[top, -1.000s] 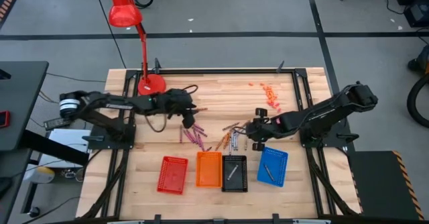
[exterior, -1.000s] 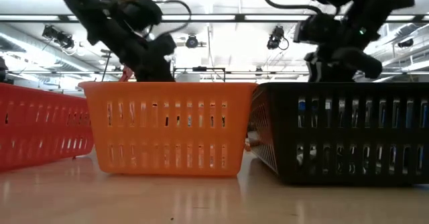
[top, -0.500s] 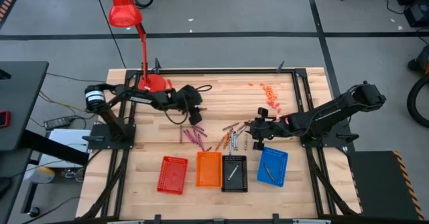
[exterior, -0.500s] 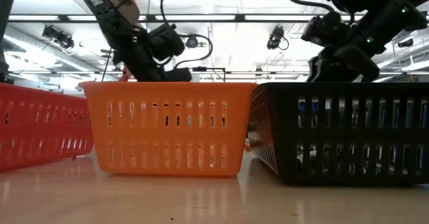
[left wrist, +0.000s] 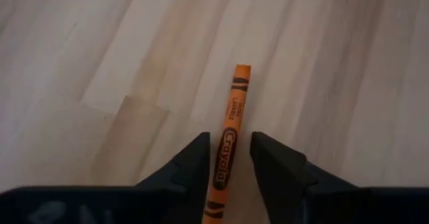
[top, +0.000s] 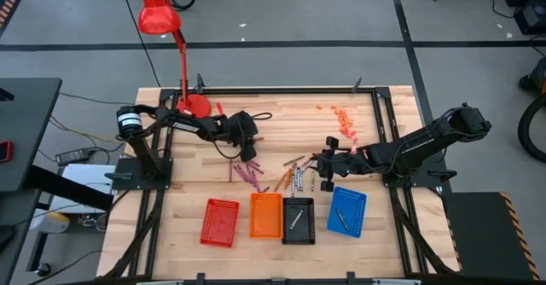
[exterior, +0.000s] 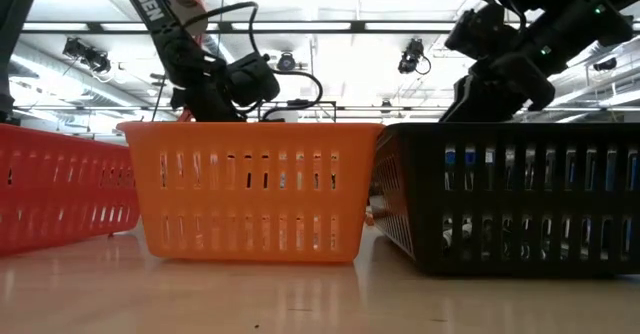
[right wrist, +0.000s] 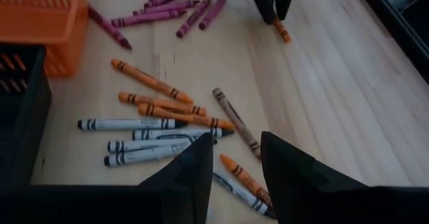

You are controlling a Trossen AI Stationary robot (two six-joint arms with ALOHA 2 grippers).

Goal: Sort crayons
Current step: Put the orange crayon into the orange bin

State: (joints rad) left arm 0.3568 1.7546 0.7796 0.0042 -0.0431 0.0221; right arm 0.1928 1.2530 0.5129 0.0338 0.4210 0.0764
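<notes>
Crayons [right wrist: 161, 117]: your left claw [left wrist: 228, 158] is closing around an orange crayon [left wrist: 228, 143] for sorting; right claw [right wrist: 236, 162] is hovering spread above the counter [right wrist: 322, 103] pile.

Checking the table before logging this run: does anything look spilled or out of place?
Yes: small pink-orange crumbs lie scattered on the table at its far right, away from the crayons and trays. They look like spilled bits rather than sortable pieces.
</notes>
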